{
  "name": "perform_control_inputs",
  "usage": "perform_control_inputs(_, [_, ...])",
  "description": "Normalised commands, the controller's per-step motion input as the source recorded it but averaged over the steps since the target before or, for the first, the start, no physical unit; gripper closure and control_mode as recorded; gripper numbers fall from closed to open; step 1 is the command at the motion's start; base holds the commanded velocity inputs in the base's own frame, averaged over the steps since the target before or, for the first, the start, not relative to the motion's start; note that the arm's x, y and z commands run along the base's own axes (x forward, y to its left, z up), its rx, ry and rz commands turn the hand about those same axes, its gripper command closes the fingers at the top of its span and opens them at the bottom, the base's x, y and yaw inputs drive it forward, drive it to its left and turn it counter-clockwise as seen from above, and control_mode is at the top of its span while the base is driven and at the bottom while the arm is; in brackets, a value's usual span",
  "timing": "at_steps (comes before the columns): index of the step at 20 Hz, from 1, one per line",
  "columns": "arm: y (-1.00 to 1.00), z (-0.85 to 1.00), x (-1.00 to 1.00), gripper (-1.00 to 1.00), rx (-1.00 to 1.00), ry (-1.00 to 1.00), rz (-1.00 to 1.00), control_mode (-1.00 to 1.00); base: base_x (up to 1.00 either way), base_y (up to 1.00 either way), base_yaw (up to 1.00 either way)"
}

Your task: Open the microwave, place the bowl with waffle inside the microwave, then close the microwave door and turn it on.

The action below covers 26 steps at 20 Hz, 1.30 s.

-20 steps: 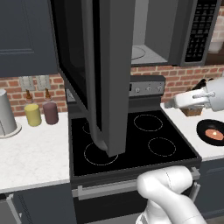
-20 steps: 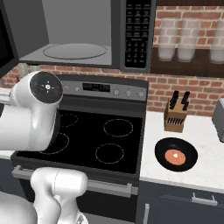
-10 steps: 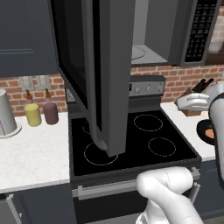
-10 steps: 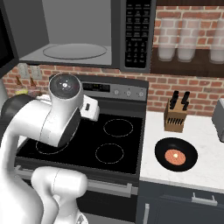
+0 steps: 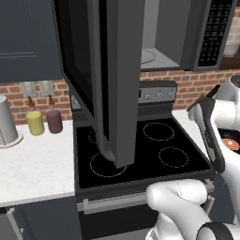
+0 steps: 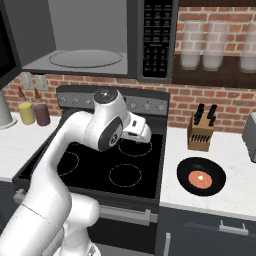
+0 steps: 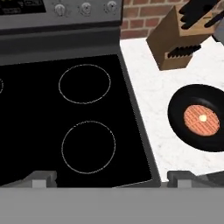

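The bowl with waffle (image 6: 201, 176) sits on the white surface (image 6: 235, 187) right of the stove (image 6: 125, 170), round orange-brown waffle flat in the shallow black dish, just near of the knife block (image 6: 201, 133). From the hand view it's there at the right, bowl (image 7: 200, 117) well clear of the finger tips (image 7: 43, 178) at the bottom edge. Above the stove the microwave (image 6: 100, 37) stands open, pale grey cavity and glass turntable showing, black keypad strip on its right. The microwave door (image 5: 101, 79) swings out wide toward the near left, edge-on to the left base camera and hanging over the left burners.

The arm rises from the near left in the right base view, elbow bent high over the cooktop, and the gripper (image 6: 137, 132) sits over the far right burners, well left of the bowl. Jaws spread wide, nothing between them.

Around the room: red brick backsplash, two small bottles, yellow (image 5: 35, 120) and maroon (image 5: 54, 119), on the left surface beside a grey canister (image 5: 7, 122), pale jars (image 6: 212, 45) on a shelf at upper right, dark blue-grey cabinets (image 5: 26, 40) at upper left.
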Motion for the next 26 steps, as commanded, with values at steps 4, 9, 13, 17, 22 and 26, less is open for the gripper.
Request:
perform_control_inputs(4, [-0.90,-0.61,0.96,-1.00,-0.15,0.38,-0.22,-1.00,0.00,0.00,0.00])
perform_control_inputs(9, [-0.41,-0.43,0.44,-1.00,-0.09,0.32,-0.12,-1.00,0.00,0.00,0.00])
perform_control_inputs(13, [-0.02,-0.14,0.00,-1.00,0.00,0.15,0.00,-1.00,0.00,0.00,0.00])
perform_control_inputs(17, [-0.04,-0.12,0.00,-1.00,0.00,0.04,0.00,-1.00,0.00,0.00,0.00])
perform_control_inputs(22, [-0.17,-0.22,0.00,-1.00,0.00,0.03,0.00,-1.00,0.00,0.00,0.00])
perform_control_inputs(26, [-0.24,-0.31,0.02,-1.00,0.00,0.02,0.00,-1.00,0.00,0.00,0.00])
